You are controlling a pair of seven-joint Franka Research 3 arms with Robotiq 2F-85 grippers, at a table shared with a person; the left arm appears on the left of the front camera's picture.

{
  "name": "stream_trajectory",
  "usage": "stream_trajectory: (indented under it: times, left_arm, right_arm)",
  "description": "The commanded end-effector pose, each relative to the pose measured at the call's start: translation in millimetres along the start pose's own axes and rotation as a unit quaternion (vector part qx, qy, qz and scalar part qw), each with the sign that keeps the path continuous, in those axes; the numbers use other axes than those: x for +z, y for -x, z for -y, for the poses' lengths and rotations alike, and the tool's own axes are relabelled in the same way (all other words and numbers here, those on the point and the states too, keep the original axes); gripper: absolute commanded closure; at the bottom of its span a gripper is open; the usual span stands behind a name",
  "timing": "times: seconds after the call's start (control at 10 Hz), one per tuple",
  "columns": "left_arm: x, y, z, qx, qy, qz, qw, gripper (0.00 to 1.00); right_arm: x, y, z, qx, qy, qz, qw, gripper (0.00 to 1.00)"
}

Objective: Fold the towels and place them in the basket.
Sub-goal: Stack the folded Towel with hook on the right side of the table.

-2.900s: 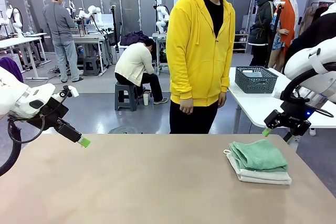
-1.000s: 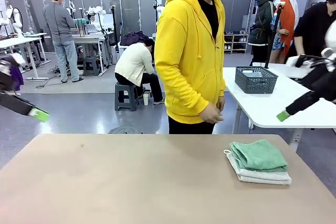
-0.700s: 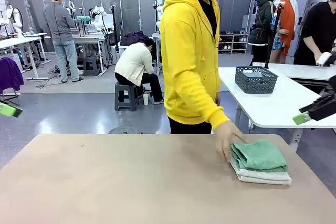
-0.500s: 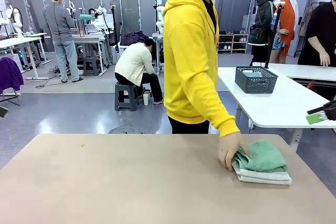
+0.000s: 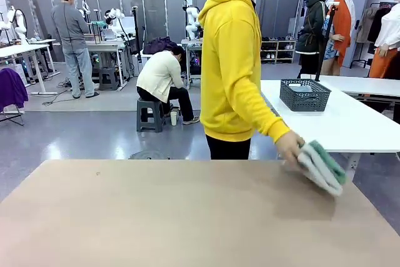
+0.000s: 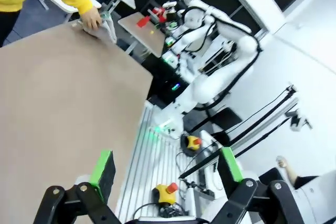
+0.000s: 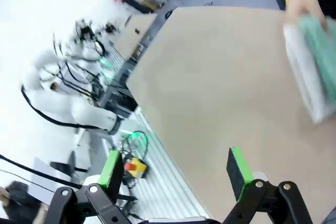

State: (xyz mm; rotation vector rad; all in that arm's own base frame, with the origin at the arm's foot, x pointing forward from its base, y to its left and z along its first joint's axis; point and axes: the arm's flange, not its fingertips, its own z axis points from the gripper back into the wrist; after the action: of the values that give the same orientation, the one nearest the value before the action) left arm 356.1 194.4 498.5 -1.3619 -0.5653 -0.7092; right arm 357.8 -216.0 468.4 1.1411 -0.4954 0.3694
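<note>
Beige desk (image 5: 156, 217) lies bare. Person's hand (image 5: 289, 148) lifts the folded towels (image 5: 322, 167) off its far right corner, well ahead of both arms. Left fingers (image 6: 103, 167) and right fingers (image 7: 111, 170) stand wide, holding nothing. Basket (image 5: 304, 95) sits on the white desk (image 5: 350, 126) beyond.

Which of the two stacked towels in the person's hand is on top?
The green towel: it lies on top of the pale grey-white towel, both held tilted in the person's hand.

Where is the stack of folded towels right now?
In the front view the towels are in the person's hand, lifted off the table at its far right corner, tilted, near the white table holding the basket.
</note>
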Motion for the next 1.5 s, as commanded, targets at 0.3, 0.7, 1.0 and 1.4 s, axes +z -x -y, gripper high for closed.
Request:
stream_trajectory:
  times: [0.3,0.7,1.0,1.4]
  left_arm:
    - [36,13,-41,0.039,0.056,0.052,0.996,0.00]
    - [-4,20,-51,0.048,0.046,0.047,0.997,0.00]
    - [-4,20,-51,0.048,0.046,0.047,0.997,0.00]
    - [-4,20,-51,0.048,0.046,0.047,0.997,0.00]
  right_arm:
    - [10,-21,19,-0.110,-0.023,0.003,0.994,0.00]
    - [7,-15,25,-0.103,-0.016,-0.002,0.995,0.00]
    - [7,-15,25,-0.103,-0.016,-0.002,0.995,0.00]
    - [7,-15,25,-0.103,-0.016,-0.002,0.995,0.00]
